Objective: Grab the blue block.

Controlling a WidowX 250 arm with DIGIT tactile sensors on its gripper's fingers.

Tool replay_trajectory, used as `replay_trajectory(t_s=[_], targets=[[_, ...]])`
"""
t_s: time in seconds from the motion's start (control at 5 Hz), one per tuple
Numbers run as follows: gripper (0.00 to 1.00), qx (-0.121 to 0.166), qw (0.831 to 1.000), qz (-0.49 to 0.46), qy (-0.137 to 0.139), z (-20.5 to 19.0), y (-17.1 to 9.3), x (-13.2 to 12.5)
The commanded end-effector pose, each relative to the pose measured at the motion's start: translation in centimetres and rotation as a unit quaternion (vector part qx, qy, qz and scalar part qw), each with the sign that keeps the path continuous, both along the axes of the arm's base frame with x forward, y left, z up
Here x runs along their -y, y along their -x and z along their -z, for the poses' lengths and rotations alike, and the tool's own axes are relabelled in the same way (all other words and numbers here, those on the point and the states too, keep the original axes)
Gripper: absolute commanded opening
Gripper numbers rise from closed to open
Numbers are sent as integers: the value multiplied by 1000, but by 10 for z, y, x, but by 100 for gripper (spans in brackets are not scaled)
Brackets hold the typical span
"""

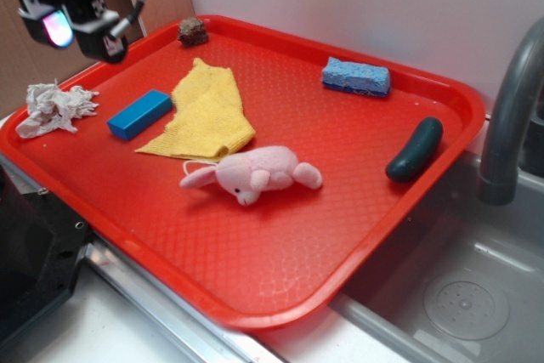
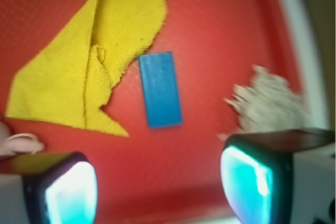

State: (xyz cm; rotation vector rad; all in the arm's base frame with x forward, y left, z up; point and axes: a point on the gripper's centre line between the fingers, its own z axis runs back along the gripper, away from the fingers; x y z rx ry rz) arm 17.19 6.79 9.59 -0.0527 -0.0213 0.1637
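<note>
In the exterior view, the black gripper point(image 1: 75, 27) hangs high above the far left corner of the red plastic tray point(image 1: 280, 295), holding nothing. The smooth bright-blue rectangular block point(image 1: 139, 114) lies on the tray between a crumpled white paper wad point(image 1: 53, 108) and a yellow knitted cloth point(image 1: 206, 114). A pink plush toy point(image 1: 253, 173) lies nearer the middle.

In the wrist view, the jaws stand wide apart, and the blue block point(image 2: 160, 89) lies flat beyond them, just beside the cloth's point(image 2: 89, 56) edge.

Gripper point(image 2: 157, 190) raised, jaws wide apart
</note>
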Motion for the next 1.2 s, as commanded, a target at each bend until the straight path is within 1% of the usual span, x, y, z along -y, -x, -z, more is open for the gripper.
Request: replay_trajectory(t_s=[0.0,0.2,0.4,0.6,0.8,1.0], targets=[[100,-7,998,57,-34,44,-22,-16],[100,-21,997,75,-24,65,-27,1],[55,-33,997,71,-26,73,-24,7],[3,-50,997,57,-25,85,-14,0],[55,-59,996,52,-31,85,-14,-4],[100,-60,997,41,-21,80,-13,-6]])
